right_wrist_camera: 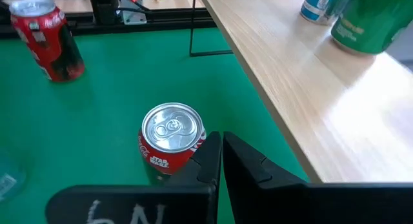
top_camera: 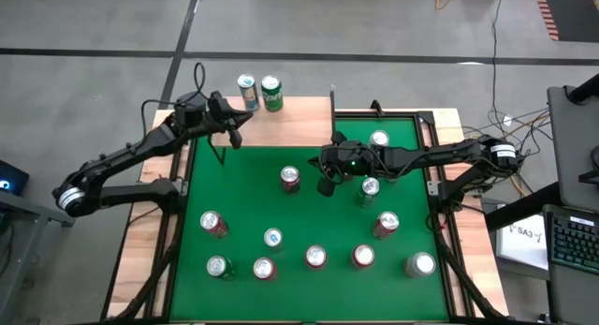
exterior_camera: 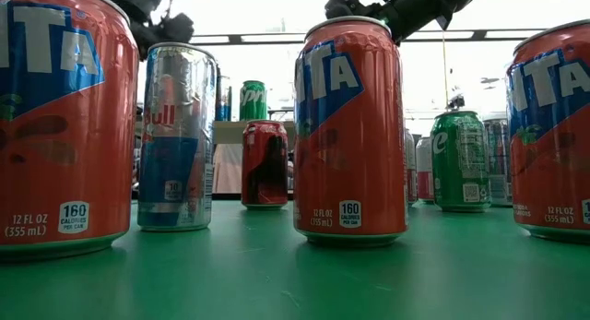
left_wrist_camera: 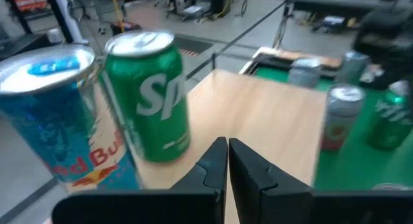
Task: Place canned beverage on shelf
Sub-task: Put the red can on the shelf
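The shelf [top_camera: 295, 110] stands along the far edge of the green counter [top_camera: 243, 199], toward its left, and two cans are already on it: a blue-and-silver can [top_camera: 247, 87] and a green can [top_camera: 271, 93], side by side near its far left end. The left hand [top_camera: 227, 128] hovers over the shelf's left near corner with its fingers pressed together and nothing between them; its wrist view looks past the closed fingers straight at those two upright cans. The right hand [top_camera: 327, 175] is out over the middle of the counter, also closed and empty, and the red can [top_camera: 290, 178] stands just to its left, upright, its silver top facing up. In the right wrist view that red can [right_wrist_camera: 169, 143] sits right in front of the closed fingertips, slightly to one side of them, with the shelf's near edge [right_wrist_camera: 271, 75] running beyond it. So the right hand is by far the nearer one to this can (the left would have to come all the way off the shelf). Since the can's long axis is vertical, my guess is that the hand must open first, then close across its sides. The shelf lies to the far side of the can, with bare board right of the two cans already there.
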You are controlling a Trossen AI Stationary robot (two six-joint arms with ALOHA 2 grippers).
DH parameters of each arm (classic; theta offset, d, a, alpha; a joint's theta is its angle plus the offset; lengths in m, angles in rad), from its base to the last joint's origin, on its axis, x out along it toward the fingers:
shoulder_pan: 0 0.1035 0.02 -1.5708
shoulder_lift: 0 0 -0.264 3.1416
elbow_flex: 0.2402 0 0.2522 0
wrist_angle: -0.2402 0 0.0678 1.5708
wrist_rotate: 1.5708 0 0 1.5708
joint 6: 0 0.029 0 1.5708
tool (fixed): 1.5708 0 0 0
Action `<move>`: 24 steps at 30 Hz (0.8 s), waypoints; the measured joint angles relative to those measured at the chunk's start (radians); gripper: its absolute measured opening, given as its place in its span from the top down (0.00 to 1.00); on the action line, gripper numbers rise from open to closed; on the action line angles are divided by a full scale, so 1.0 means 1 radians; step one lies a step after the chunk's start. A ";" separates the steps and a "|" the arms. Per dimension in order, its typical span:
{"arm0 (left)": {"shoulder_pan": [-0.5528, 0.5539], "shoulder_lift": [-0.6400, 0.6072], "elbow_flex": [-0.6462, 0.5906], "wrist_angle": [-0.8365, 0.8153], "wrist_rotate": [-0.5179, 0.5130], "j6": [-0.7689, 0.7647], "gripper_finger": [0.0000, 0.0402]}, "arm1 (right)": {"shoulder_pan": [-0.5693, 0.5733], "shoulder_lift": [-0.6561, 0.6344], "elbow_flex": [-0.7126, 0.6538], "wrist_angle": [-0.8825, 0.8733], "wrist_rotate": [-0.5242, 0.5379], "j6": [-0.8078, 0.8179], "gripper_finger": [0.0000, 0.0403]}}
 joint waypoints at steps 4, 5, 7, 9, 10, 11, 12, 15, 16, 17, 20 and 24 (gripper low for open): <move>-0.018 -0.076 0.000 -0.049 -0.008 -0.004 1.00 | 0.000 0.000 0.000 0.000 0.000 0.050 0.98; -0.023 -0.095 0.000 -0.065 -0.009 -0.004 1.00 | 0.001 0.000 0.000 0.000 0.000 0.057 0.98; -0.036 -0.130 0.000 -0.097 -0.013 -0.005 1.00 | 0.006 0.000 0.000 0.000 0.000 0.080 0.98; -0.059 -0.159 0.000 -0.115 -0.013 -0.017 1.00 | 0.009 0.000 0.000 0.001 -0.001 0.097 0.98; -0.073 -0.171 0.000 -0.117 -0.013 -0.028 1.00 | 0.012 0.000 0.000 0.003 -0.001 0.101 0.98; -0.092 -0.181 -0.003 -0.113 -0.013 -0.037 1.00 | 0.013 0.000 0.000 0.011 -0.001 0.104 0.98; -0.114 -0.192 -0.006 -0.114 -0.014 -0.044 1.00 | 0.014 0.000 0.000 0.023 -0.001 0.107 0.98; -0.193 -0.211 -0.021 -0.109 -0.014 -0.056 1.00 | 0.022 0.000 0.005 0.059 -0.001 0.109 0.98; -0.221 -0.216 -0.028 -0.102 -0.014 -0.062 1.00 | 0.027 0.000 0.011 0.061 0.000 0.109 0.98; -0.252 -0.219 -0.035 -0.088 -0.014 -0.070 1.00 | 0.033 0.000 0.019 0.061 0.000 0.109 0.98; -0.338 -0.232 -0.062 -0.021 -0.015 -0.084 1.00 | 0.056 0.000 0.049 0.065 -0.002 0.107 0.98; -0.441 -0.234 -0.079 0.018 -0.035 -0.087 1.00 | 0.090 0.000 0.083 0.062 -0.002 0.096 0.98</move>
